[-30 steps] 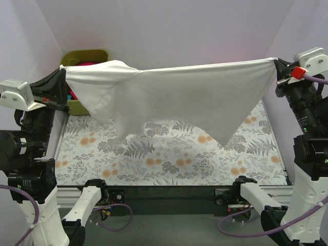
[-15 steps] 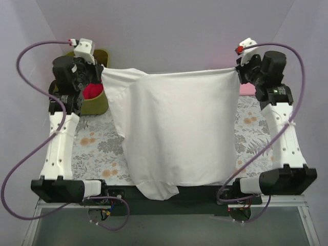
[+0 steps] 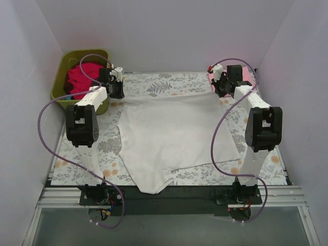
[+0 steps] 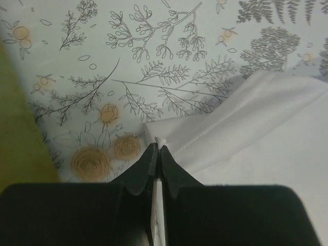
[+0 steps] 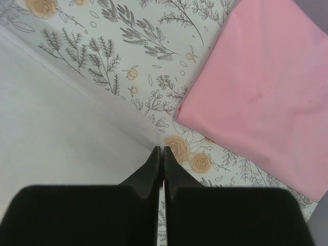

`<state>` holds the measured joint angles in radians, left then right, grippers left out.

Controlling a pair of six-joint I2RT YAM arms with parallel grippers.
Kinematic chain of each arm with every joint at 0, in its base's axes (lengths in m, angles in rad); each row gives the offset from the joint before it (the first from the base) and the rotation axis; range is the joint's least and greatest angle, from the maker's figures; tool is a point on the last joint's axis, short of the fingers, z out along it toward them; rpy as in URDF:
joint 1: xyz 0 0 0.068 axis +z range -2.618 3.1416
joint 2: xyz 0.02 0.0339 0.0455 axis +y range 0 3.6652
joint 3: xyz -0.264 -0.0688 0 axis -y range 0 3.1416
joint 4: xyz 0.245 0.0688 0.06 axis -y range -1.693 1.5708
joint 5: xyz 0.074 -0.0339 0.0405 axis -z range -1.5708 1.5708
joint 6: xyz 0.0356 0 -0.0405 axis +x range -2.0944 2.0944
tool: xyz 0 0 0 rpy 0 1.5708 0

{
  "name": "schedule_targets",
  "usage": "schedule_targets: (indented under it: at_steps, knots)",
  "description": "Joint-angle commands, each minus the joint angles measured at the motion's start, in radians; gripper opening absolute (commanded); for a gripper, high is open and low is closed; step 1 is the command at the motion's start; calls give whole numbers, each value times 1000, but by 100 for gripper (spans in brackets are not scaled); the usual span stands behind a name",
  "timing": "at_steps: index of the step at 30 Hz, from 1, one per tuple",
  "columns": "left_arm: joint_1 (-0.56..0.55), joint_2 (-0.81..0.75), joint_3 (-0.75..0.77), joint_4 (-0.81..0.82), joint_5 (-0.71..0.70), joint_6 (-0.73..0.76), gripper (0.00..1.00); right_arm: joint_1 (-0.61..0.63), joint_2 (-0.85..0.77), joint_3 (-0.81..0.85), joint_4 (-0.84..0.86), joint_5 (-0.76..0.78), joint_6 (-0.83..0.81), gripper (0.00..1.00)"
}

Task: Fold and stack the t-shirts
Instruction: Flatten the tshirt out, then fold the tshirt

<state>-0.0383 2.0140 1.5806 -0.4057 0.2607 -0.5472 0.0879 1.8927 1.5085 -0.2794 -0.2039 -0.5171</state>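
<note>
A white t-shirt [image 3: 174, 133] lies spread flat on the floral sheet, and its near end hangs over the table's front edge. My left gripper [image 3: 117, 94] is shut on the shirt's far left corner, which is pinched between the jaws in the left wrist view [image 4: 158, 146], low on the sheet. My right gripper [image 3: 224, 91] is shut at the shirt's far right corner [image 5: 163, 149]. The white cloth [image 5: 61, 118] runs up to its fingertips. A folded pale pink t-shirt [image 5: 266, 87] lies just right of that gripper. Crimson red t-shirts [image 3: 82, 78] sit in the tub.
The olive-green tub [image 3: 60, 84] stands at the far left corner, and its wall shows beside my left gripper [image 4: 15, 128]. The grey-and-orange floral sheet [image 3: 82, 148] covers the table. White walls close in on the left, right and back.
Both arms have swung down and reached to the far side. The white shirt hung stretched in the air between them and now lies flat on the sheet.
</note>
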Motion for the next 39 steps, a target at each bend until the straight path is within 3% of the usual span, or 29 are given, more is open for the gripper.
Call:
schedule_targets:
  at_steps: [1, 5, 9, 22, 32, 36, 37, 39]
  knots:
    - [-9, 49, 122, 36, -29, 1, 0, -4, 35, 79, 74, 41, -34, 1]
    - [-25, 132, 211, 38, -34, 12, 0, -2, 77, 87, 82, 49, -40, 1]
    - [-44, 112, 194, 36, -49, 16, 0, -4, 86, 91, 78, 46, -34, 1]
    - [-120, -389, -276, -79, -71, 46, 0, -76, -40, -31, 51, -40, -107, 1]
    - [-206, -520, -517, -223, -78, 24, 0, -77, -93, -172, -37, -94, -231, 1]
    - [-213, -532, -548, -275, -67, 55, 0, -77, -112, -255, -37, -83, -270, 1]
    - [-210, -537, -539, -289, -60, 65, 2, -79, -110, -274, -35, -80, -276, 1]
    - [-198, -551, -504, -285, -48, 78, 15, -77, -109, -280, -40, -72, -290, 1]
